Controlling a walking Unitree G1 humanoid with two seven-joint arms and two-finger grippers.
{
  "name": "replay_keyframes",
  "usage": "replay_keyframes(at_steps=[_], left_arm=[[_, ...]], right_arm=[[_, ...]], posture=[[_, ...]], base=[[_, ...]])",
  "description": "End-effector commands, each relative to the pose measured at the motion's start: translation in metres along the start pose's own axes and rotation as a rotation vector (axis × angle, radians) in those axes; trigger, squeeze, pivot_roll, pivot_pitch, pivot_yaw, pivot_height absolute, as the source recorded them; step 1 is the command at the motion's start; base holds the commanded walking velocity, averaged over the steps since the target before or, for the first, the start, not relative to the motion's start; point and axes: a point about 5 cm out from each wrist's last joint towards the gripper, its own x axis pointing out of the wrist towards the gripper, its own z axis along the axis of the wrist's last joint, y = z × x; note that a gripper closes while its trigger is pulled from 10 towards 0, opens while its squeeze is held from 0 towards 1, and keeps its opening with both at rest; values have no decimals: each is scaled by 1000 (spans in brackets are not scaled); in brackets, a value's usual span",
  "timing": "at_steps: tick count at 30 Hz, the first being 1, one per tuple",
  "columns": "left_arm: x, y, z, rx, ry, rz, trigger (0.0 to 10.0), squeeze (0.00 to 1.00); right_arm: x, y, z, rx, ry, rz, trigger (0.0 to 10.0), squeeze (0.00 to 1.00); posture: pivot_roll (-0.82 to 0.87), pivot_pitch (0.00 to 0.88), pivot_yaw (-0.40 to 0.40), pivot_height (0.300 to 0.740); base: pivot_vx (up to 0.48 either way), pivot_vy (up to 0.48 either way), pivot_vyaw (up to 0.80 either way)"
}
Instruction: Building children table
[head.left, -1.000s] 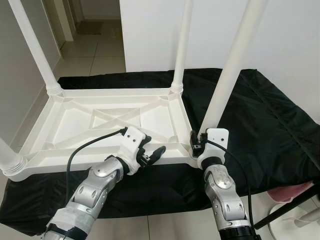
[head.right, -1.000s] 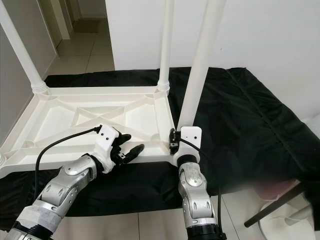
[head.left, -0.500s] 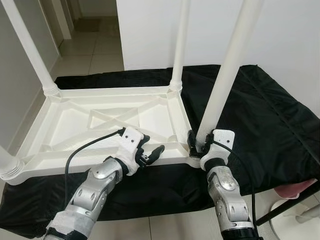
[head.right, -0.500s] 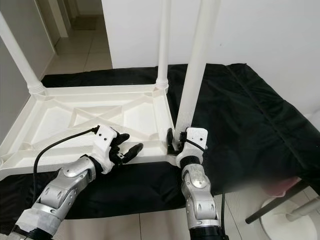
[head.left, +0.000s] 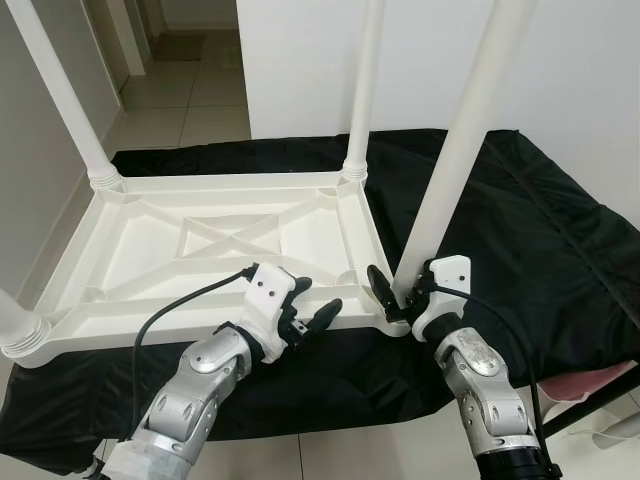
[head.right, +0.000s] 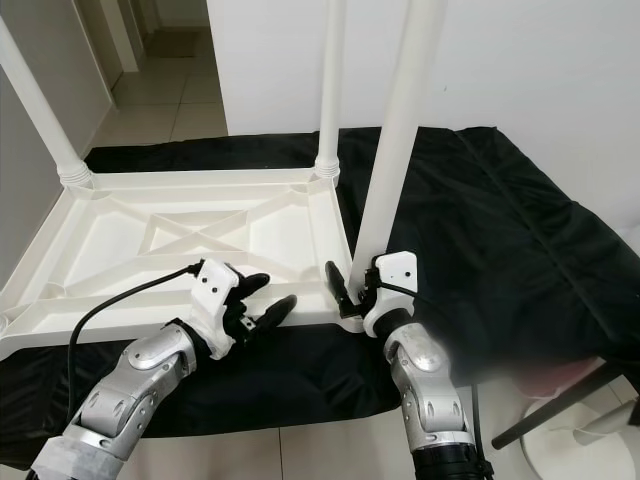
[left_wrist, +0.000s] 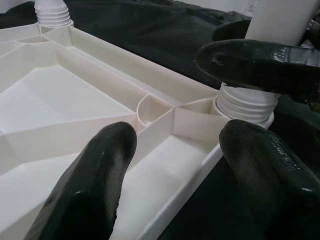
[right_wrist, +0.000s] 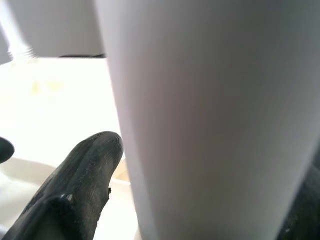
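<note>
A white plastic children's table (head.left: 200, 235) lies upside down on a black cloth, with its legs pointing up. My right gripper (head.left: 402, 290) is at the base of the near right leg (head.left: 455, 160). It is open, with one black finger (head.left: 379, 286) standing a little off the leg. In the right wrist view the leg (right_wrist: 200, 100) sits between the fingers. My left gripper (head.left: 315, 298) is open and hovers over the table's front rim, just left of that corner. In the left wrist view its fingertips (left_wrist: 110, 150) frame the ribbed underside and the leg's threaded socket (left_wrist: 245, 107).
Three more legs stand at the far left (head.left: 60, 90), far right (head.left: 362, 90) and near left (head.left: 15, 325) corners. The black cloth (head.left: 540, 240) spreads out to the right. A white wall stands behind. A tiled hallway (head.left: 190, 90) opens at the back left. Something pink (head.left: 590, 385) is at the lower right.
My right gripper has opened off the leg's base, and its wrist has swung to the right. My left gripper has slid a little right along the front rim.
</note>
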Motion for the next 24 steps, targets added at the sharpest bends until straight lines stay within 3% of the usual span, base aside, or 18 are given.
replay_keyframes(at_steps=[1, 4, 6, 13, 15, 17, 18, 19, 20, 21, 24], left_arm=[[-2, -7, 0, 2, 5, -74, 10000, 0], [-4, -10, 1, -4, 5, -109, 10000, 0], [-5, -19, 3, -10, 19, -190, 10000, 0], [-5, -28, 5, -16, 29, -244, 10000, 0], [-5, -28, 6, -16, 30, -242, 10000, 0], [-5, -28, 6, -16, 30, -242, 10000, 0], [-4, -27, 6, -14, 30, -240, 10000, 0], [-4, -26, 7, -14, 31, -238, 10000, 0], [-4, -26, 7, -14, 31, -238, 10000, 0], [-5, -24, 7, -13, 32, -234, 10000, 0], [-5, -23, 8, -11, 34, -228, 10000, 0]], right_arm=[[2, -1, 1, -20, 1, 64, 10000, 0], [2, -4, 1, -40, 9, 113, 10000, 0], [4, -10, 3, -82, 27, 200, 10000, 0], [7, -17, 5, -109, 51, 264, 10000, 0], [7, -19, 3, -121, 70, 292, 8510, 0], [7, -19, 3, -121, 70, 292, 8510, 0], [7, -19, 1, -125, 78, 301, 9137, 0], [7, -19, 0, -130, 83, 314, 5922, 0], [7, -19, 0, -130, 83, 314, 5922, 0], [7, -20, -1, -133, 86, 322, 0, 0], [7, -21, -2, -132, 85, 333, 0, 0]], posture=[[-52, 0, 2, 740], [-51, 0, 7, 740], [-51, 1, 16, 740], [-45, 1, 18, 740], [-45, 1, 20, 740], [-45, 1, 20, 740], [-43, 2, 18, 740], [-43, 2, 19, 740], [-43, 2, 19, 740], [-43, 2, 19, 740], [-43, 2, 19, 740]], base=[[0, 0, 0], [0, 0, 0], [0, 0, 0], [0, 0, 0], [0, 0, 0], [0, 0, 0], [0, 0, 0], [0, 0, 0], [0, 0, 0], [0, 0, 0], [0, 0, 0]])
